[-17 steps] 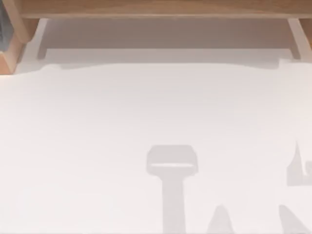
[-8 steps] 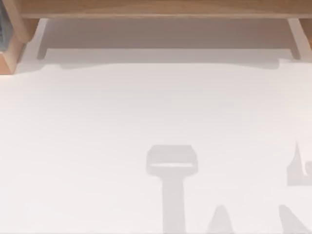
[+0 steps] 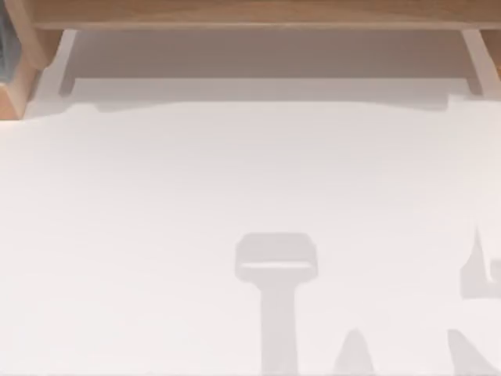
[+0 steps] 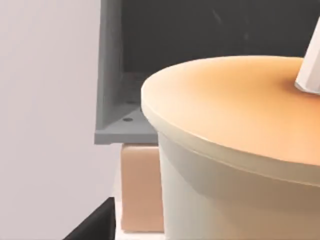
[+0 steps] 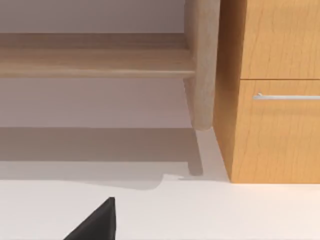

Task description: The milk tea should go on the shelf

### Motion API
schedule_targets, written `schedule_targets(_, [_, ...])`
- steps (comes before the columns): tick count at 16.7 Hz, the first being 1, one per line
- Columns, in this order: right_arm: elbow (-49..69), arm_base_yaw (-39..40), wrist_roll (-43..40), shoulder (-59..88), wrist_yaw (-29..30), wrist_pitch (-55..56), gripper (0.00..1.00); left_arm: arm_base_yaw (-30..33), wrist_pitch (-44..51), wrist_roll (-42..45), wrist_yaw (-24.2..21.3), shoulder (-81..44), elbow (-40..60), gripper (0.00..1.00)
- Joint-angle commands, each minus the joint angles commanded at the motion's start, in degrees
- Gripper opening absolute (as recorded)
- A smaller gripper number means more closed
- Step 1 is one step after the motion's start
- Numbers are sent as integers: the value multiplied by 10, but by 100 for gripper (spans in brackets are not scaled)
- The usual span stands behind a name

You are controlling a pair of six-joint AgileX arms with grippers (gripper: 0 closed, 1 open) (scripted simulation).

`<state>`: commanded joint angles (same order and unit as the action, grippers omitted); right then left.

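Milk tea [image 4: 225,200]: pale cup standing upright, with a flat orange-tan lid [image 4: 235,105] and a white straw [image 4: 311,65] through it, seen very close in the left wrist view. It stands in front of a grey bracket [image 4: 112,75] and a tan block [image 4: 140,185]. It is not yet on the shelf, and probably stands upright so that nothing spills in the carry. Left gripper [image 4: 95,225]: a single dark tip beside the cup, apart from its wall. Whether it is spread, closed or gripping the cup, I cannot tell. Its nearness suggests an approach or a grasp. Shelf [image 3: 250,12]: a long light-brown board along the upper edge of the top view, with uprights at upper left and upper right and a pale inside. It looks free to take the cup. Right gripper [image 5: 95,222]: a dark tip low over the table [image 3: 156,196], facing the shelf's board and one rounded upright, next to a wooden cabinet [image 5: 275,125] with a metal handle [image 5: 287,96]. Spread or closed, I cannot tell; it is likely idle. Arm shadows [image 3: 275,258]: lower centre and lower right of the top view. Brands, labels, writing: none readable on the cup, lid, shelf or cabinet.
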<state>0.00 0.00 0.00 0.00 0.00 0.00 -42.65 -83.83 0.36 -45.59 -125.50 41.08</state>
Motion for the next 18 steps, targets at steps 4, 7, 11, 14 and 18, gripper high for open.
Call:
schedule_targets(4, [0,0,0,0,0,0,100,21,16,0,21,-9,25,100])
schedule_targets(7, [0,0,0,0,0,0,100,21,16,0,21,-9,25,92])
schedule_targets(11, [0,0,0,0,0,0,100,21,16,0,21,-9,25,62])
schedule_targets(14, [0,0,0,0,0,0,100,21,16,0,21,-9,25,40])
schedule_targets(18, [0,0,0,0,0,0,100,21,16,0,21,-9,25,10])
